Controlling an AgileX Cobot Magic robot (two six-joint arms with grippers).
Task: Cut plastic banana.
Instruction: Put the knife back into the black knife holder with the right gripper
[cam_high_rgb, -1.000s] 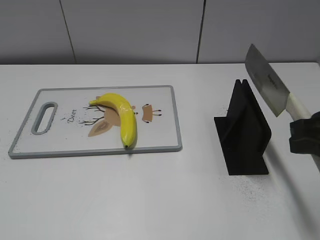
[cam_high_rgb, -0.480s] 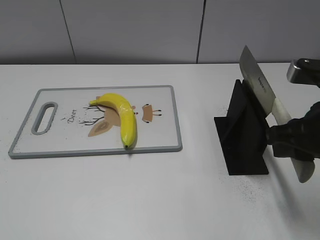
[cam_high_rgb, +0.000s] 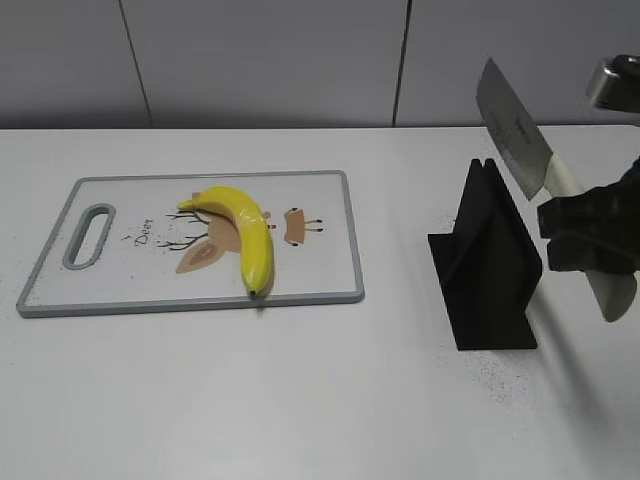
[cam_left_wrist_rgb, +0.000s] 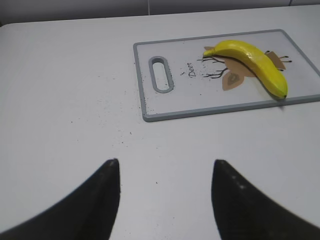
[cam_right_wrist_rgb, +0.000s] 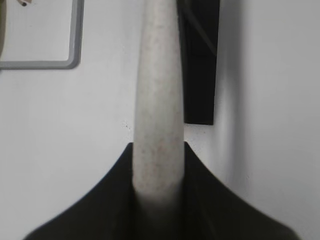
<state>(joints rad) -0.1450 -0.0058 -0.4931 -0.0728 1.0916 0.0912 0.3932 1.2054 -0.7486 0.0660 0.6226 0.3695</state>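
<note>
At the right edge of the frame the right gripper (cam_high_rgb: 585, 240), clamped on the knife (cam_high_rgb: 515, 128), is bringing it back to the black stand (cam_high_rgb: 488, 265), the left gripper (cam_left_wrist_rgb: 165, 200) hangs apart, and farther left the plastic banana (cam_high_rgb: 245, 232) lies on the cutting board (cam_high_rgb: 60, 290) marked "Deer".

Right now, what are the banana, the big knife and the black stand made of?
The banana looks like glossy plastic: its smooth yellow skin shows bright highlights. The knife seems to have a metal blade, grey with a dull sheen, and a pale speckled handle, maybe plastic. The black stand looks matte, probably plastic, though that is hard to tell.
</note>
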